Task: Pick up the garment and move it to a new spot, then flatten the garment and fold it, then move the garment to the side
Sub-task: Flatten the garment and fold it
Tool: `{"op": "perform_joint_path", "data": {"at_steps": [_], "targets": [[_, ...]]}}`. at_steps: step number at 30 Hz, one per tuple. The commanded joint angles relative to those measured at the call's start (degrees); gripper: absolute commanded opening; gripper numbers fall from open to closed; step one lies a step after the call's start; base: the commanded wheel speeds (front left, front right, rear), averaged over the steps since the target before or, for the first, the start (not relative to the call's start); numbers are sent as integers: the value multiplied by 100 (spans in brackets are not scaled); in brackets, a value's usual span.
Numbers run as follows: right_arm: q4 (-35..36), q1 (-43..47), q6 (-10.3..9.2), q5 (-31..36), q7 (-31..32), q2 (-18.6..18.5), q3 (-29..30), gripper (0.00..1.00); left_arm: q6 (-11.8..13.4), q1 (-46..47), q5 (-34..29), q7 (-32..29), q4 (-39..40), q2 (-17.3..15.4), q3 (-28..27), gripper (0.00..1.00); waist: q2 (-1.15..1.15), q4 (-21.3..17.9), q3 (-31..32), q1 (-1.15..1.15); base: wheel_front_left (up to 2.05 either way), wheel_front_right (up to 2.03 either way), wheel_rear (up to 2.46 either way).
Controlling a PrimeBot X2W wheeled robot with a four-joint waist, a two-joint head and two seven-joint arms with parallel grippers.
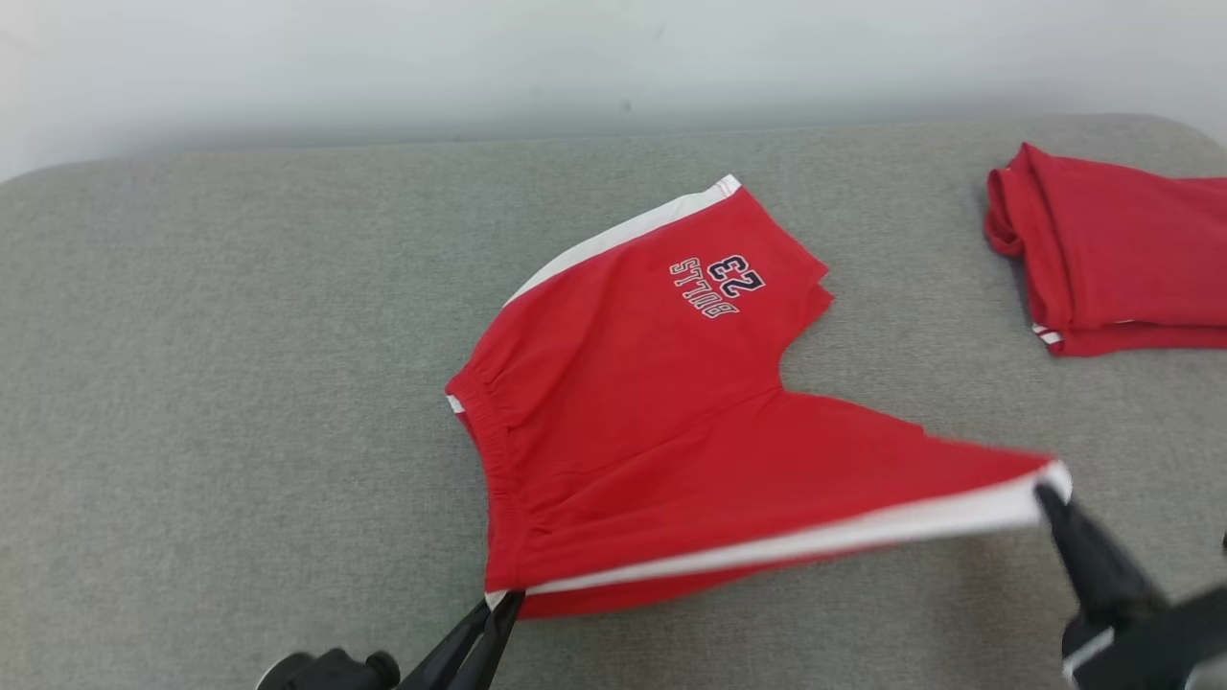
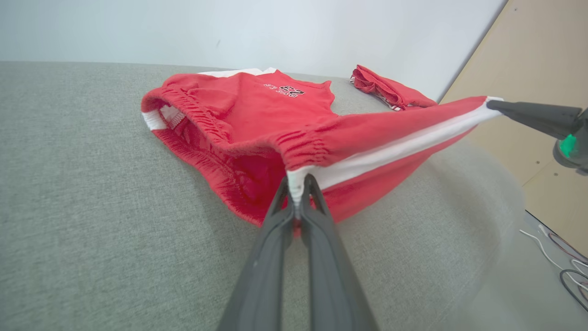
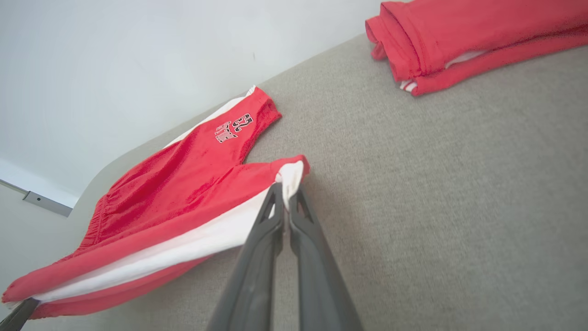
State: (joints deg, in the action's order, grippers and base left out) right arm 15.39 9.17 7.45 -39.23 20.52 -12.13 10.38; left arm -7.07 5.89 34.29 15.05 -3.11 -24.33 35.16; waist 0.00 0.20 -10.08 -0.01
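Observation:
The garment (image 1: 652, 422) is a pair of red shorts with white side stripes and a "23 BULLS" print, lying on the grey surface. My left gripper (image 1: 503, 602) is shut on the waistband corner at the white stripe (image 2: 297, 184). My right gripper (image 1: 1045, 494) is shut on the hem corner of the near leg (image 3: 289, 181). The near edge hangs stretched and lifted between the two grippers. The far leg with the print (image 3: 234, 128) rests flat on the surface.
A second red garment (image 1: 1117, 254), folded, lies at the far right of the grey padded table (image 1: 240, 383). A white wall runs behind. Cables (image 2: 565, 262) lie on the floor past the table's right edge, beside a beige panel (image 2: 542, 69).

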Motion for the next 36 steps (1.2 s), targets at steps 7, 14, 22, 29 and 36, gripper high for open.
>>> {"op": "perform_joint_path", "data": {"at_steps": [7, 14, 22, 29, 36], "targets": [[-654, -1618, 4, 123, 420, -467, -53, 0, -39, 614, -397, 16, 114, 374, -38, 0, 0, 421, -230, 1, 0, 0, 0], [-1804, -3339, 4, 320, 636, -776, -508, 0, -35, 1547, -86, 16, -165, 645, -92, 0, 0, 710, -536, 1, 0, 0, 0], [-3283, -5047, 4, 636, 554, -900, -1045, 0, -36, 2290, 116, 16, -661, 842, -169, 0, 0, 949, -936, 1, 0, 0, 0], [-4629, -6292, 4, 1076, 203, -922, -1494, 0, -35, 2878, 204, 16, -1128, 1004, -106, 0, 0, 1143, -1314, 1, 0, 0, 0], [-5709, -7069, 4, 1412, -214, -866, -1856, 0, -37, 3303, 228, 16, -1460, 1160, 69, 0, 0, 1299, -1607, 1, 0, 0, 0]]}}
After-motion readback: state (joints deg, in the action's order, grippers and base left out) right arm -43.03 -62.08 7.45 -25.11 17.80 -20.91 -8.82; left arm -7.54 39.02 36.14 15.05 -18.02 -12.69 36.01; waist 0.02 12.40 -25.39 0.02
